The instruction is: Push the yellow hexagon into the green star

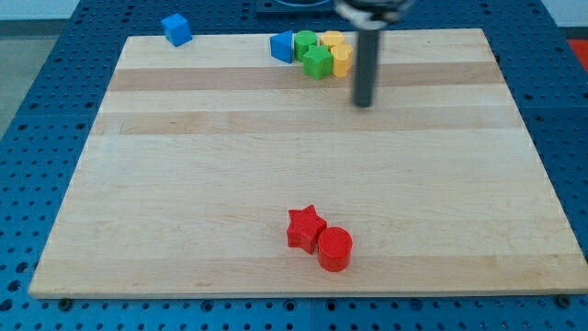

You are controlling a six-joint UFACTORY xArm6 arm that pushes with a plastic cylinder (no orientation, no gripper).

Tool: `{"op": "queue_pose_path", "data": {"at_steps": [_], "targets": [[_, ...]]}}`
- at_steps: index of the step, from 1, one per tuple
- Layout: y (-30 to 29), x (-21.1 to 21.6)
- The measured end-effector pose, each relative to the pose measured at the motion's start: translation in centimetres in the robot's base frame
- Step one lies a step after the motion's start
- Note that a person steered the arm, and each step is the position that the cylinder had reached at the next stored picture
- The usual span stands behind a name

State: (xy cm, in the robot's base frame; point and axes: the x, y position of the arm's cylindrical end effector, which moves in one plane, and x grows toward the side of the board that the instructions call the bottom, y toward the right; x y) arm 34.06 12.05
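Note:
A tight cluster of blocks sits near the board's top edge. The green star is at its front. A yellow block, which looks like a heart, touches the star's right side. A second yellow block lies just behind it; it looks like the hexagon. My tip rests on the board a little to the right of and below the front yellow block, not touching any block.
A green round block and a blue block form the cluster's left part. A blue cube sits at the board's top left edge. A red star and a red cylinder touch near the bottom middle.

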Motion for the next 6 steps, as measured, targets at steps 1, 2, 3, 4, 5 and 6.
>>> {"op": "queue_pose_path", "data": {"at_steps": [1, 2, 3, 4, 5, 6], "targets": [[2.6, -6.8], [2.2, -12.6], [-0.3, -14.7], [-4.9, -14.2], [-9.3, -12.2], [-11.7, -10.1]]}}
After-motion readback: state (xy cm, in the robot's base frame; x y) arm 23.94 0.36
